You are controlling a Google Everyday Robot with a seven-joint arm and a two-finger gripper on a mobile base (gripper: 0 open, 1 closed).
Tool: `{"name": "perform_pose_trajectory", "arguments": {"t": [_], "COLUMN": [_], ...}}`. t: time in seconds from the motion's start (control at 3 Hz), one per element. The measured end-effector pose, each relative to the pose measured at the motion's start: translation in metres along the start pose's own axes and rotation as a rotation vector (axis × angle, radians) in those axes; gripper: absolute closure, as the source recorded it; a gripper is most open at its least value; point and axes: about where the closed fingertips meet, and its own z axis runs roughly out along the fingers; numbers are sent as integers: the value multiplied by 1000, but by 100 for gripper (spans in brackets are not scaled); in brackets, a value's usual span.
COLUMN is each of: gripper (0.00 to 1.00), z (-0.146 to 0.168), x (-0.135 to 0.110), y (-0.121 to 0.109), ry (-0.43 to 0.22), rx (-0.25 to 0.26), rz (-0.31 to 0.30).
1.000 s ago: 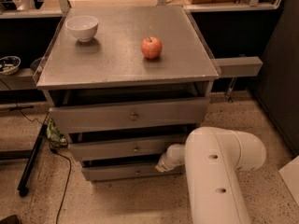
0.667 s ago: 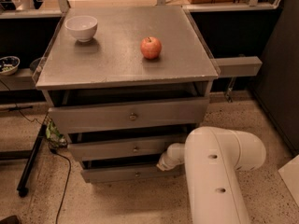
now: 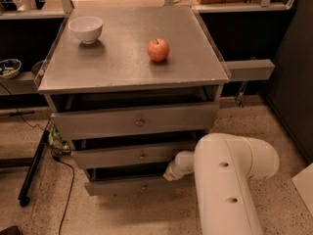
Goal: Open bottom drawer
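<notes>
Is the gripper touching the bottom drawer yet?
Cannot tell. In the camera view the gripper sits just above the right end of the bottom drawer; neither contact nor gap shows.

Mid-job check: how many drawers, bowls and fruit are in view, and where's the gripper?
Drawers: 3 (top drawer, middle drawer, bottom drawer)
Bowls: 2 (white bowl on the cabinet top, small bowl on the left shelf)
Apples: 1 (red apple)
Total: 6
The gripper sits at the right end of the gap above the bottom drawer.
</notes>
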Motion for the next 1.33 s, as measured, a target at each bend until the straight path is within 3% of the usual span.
{"name": "perform_pose_trajectory", "arguments": {"t": [0.67, 1.0, 1.33], "gripper": [100, 85, 53], "z": [-22, -24, -24], "x": [29, 34, 34], "y": [32, 35, 35], "ry": [-28, -28, -28], "rx": [-61, -66, -66], "rz": [38, 45, 45]}}
